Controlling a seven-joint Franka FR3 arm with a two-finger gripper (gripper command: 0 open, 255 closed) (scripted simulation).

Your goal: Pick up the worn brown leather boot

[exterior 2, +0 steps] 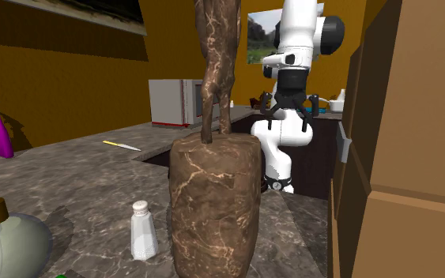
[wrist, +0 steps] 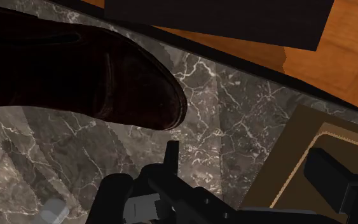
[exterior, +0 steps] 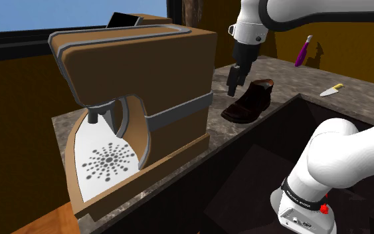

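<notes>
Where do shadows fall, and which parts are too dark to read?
Shoulder view: the purple bottle throws a sharp shadow on the yellow wall; the sink is nearly black. Wrist view: the boot is very dark, with a faint sheen on its toe. Second exterior view: that bottle also shadows the wall.

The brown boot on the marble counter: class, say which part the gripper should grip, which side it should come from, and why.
Probably the ankle shaft, from above. The boot stands upright on its sole, opening upward, so the open gripper could come down with one finger on each side wall, across its narrow width. The low rounded toe offers less purchase.
</notes>
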